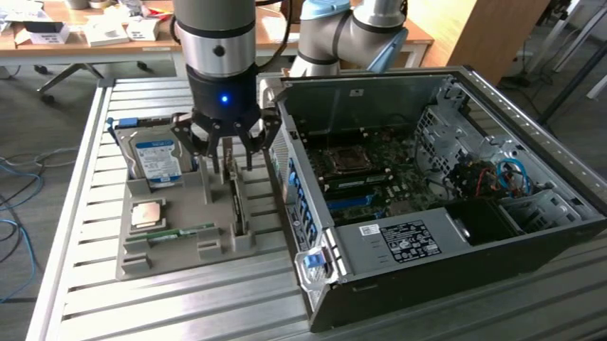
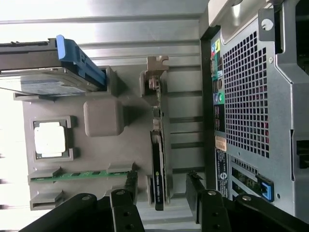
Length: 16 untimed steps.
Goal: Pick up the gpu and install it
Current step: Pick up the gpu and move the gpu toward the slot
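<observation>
Your gripper (image 1: 232,162) hangs w/ fingers (image 2: 130,183) spread, nothing grasped, one on each side of the gpu (image 2: 158,164). Gpu stands on edge in its slot in the gray tray (image 1: 180,252), btwn the hard drive (image 1: 156,160) and the open PC case (image 1: 427,234).

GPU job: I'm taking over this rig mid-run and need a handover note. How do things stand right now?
Pincer: open, low over the grey tray, one finger on each side of the gpu, not clamped.
Gpu: on edge in its tray slot, beside the open computer case.
Done: pincer lined up over the card.
Left: gripping, lifting, installing in the case.
</observation>
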Available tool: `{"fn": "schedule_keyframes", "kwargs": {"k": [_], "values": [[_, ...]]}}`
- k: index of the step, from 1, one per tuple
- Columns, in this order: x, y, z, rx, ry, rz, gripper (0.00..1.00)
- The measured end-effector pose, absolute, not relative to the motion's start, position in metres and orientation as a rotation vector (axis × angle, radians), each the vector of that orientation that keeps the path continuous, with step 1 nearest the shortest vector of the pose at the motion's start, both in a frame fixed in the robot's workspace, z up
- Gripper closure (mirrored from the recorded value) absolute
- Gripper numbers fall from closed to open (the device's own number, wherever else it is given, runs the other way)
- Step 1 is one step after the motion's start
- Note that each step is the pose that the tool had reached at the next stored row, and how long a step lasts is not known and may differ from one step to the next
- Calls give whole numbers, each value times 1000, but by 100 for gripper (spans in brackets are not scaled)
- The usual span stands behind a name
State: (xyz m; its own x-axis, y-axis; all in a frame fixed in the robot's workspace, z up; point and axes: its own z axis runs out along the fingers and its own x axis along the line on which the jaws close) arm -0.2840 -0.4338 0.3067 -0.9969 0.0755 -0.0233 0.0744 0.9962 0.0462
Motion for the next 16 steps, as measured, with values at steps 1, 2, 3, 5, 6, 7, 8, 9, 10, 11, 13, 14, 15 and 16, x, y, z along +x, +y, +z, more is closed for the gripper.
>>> {"fn": "schedule_keyframes", "kwargs": {"k": [1,2,3,5,6,7,8,9,10,11,13,14,15,16], "values": [[-284,-434,305,117,3114,71,47],[-284,-434,303,117,3114,71,47],[-284,-434,302,117,3114,71,47],[-284,-434,302,117,3114,70,47],[-284,-434,302,117,3114,70,47],[-284,-434,301,117,3114,71,47],[-283,-434,301,116,3114,71,47],[-282,-434,300,117,3114,71,47],[-282,-434,300,117,3114,71,47],[-282,-434,299,117,3114,71,47],[-282,-434,297,117,3114,71,47],[-282,-434,295,117,3114,71,47],[-282,-434,294,117,3114,71,47],[-281,-434,292,117,3114,70,47]]}}
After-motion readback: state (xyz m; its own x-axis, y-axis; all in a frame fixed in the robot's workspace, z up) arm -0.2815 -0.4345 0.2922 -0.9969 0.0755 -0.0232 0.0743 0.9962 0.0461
